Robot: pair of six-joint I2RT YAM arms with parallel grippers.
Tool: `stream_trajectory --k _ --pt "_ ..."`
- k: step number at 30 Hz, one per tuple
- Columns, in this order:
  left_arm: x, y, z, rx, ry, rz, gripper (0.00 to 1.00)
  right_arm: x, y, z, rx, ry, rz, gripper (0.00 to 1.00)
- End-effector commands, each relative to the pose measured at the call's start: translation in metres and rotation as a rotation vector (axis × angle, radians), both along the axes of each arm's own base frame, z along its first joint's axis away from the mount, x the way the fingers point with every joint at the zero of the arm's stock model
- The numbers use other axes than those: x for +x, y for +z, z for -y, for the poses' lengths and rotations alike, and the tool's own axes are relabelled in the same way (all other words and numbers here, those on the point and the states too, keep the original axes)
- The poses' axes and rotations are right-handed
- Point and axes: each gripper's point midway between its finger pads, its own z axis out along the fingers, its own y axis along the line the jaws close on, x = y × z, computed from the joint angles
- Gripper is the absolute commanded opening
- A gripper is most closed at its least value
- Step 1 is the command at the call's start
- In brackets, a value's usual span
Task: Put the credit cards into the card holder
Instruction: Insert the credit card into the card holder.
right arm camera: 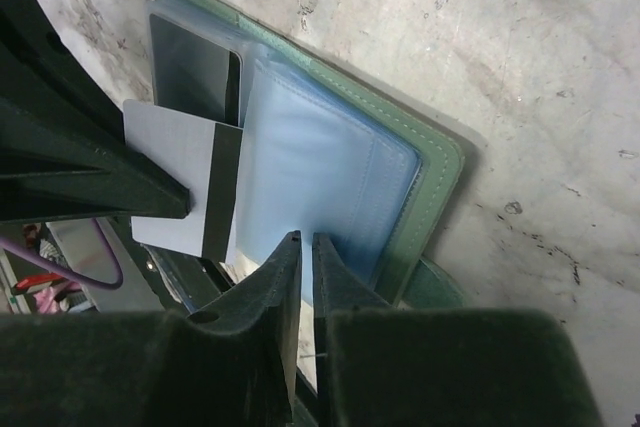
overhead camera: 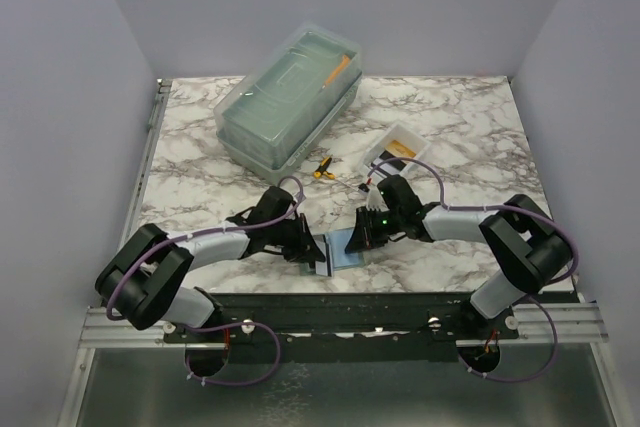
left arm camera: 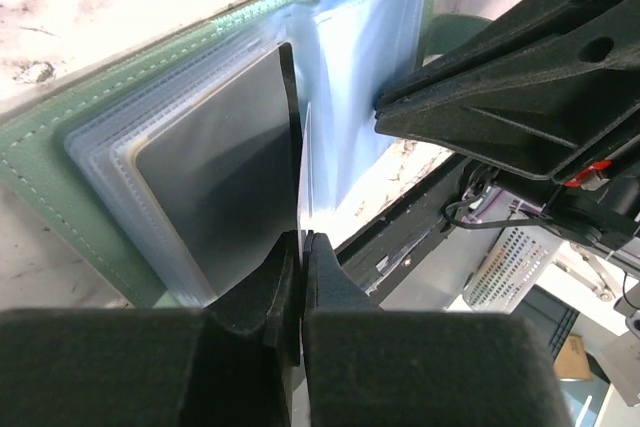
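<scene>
The card holder (overhead camera: 343,248) lies open near the table's front edge, green with pale clear pockets (right arm camera: 320,172). A black credit card (left arm camera: 215,162) sits in a left pocket (right arm camera: 193,75). My left gripper (left arm camera: 303,239) is shut on the edge of another credit card (right arm camera: 178,192), whose pale grey side with a black stripe shows; it stands on edge (left arm camera: 304,172) over the holder's fold. My right gripper (right arm camera: 306,240) hangs at the near edge of the right clear pocket. Its jaws are a narrow slit apart, with nothing seen between them. Its fingers (left arm camera: 500,97) touch that pocket's rim.
A small white tray (overhead camera: 396,145) stands behind the right arm. A yellow-handled tool (overhead camera: 322,168) lies mid-table. A large translucent lidded box (overhead camera: 290,97) fills the back left. The table's front edge and the black mounting rail (overhead camera: 340,302) run just below the holder.
</scene>
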Motion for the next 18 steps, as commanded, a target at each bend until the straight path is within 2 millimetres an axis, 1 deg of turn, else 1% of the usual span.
stream_trajectory --k 1,8,14,18 --pt "0.01 0.0 0.005 0.004 -0.012 0.045 0.0 -0.006 -0.014 0.005 -0.04 0.018 -0.019 0.12" --pt "0.013 0.004 0.006 -0.006 -0.018 0.067 0.0 -0.006 -0.018 0.008 -0.061 0.017 -0.02 0.11" --pt "0.012 0.013 0.007 -0.026 -0.022 0.089 0.0 -0.003 -0.015 0.015 -0.098 -0.001 0.009 0.11" --pt "0.011 0.014 0.007 -0.03 -0.025 0.08 0.0 -0.003 -0.014 0.015 -0.101 0.003 0.011 0.11"
